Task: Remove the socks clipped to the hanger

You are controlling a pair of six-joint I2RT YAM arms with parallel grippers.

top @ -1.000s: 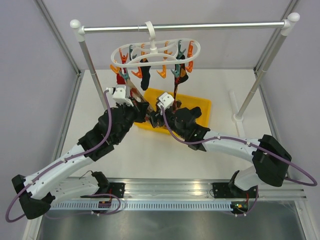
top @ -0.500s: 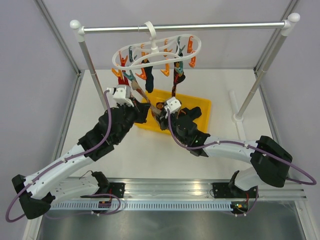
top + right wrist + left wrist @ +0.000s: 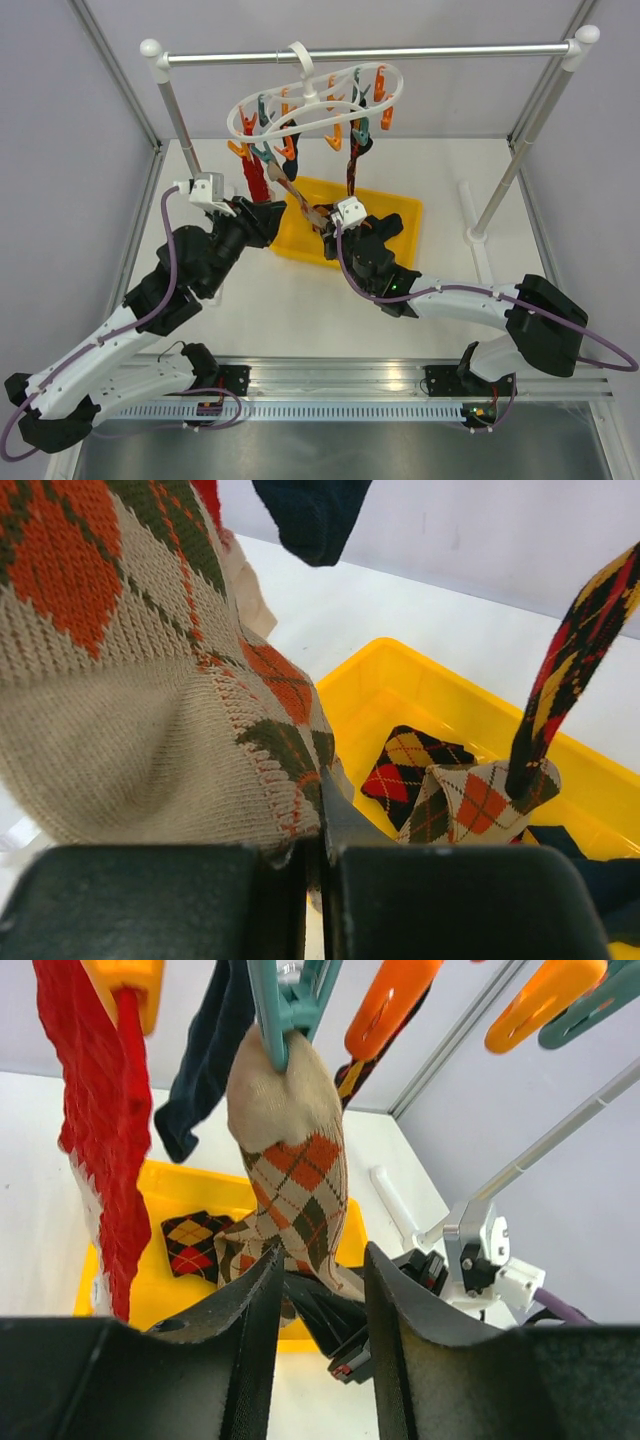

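Top view: my left arm reaches diagonally up from its base at lower left, with the left pincer [image 3: 272, 213] pointing right. My right arm bends at the elbow and runs leftward, and the right pincer [image 3: 320, 220] sits lower than the left one, with a gap between them. Left-wrist view: my fingers [image 3: 250, 1350] stand apart. Right-wrist view: my jaws are pressed together on the edge of a beige argyle sock [image 3: 130, 730].

Bright, even light, soft shadows.
Top cam sharp; L wrist cam's fingers [image 3: 250, 1360] dark, little detail.
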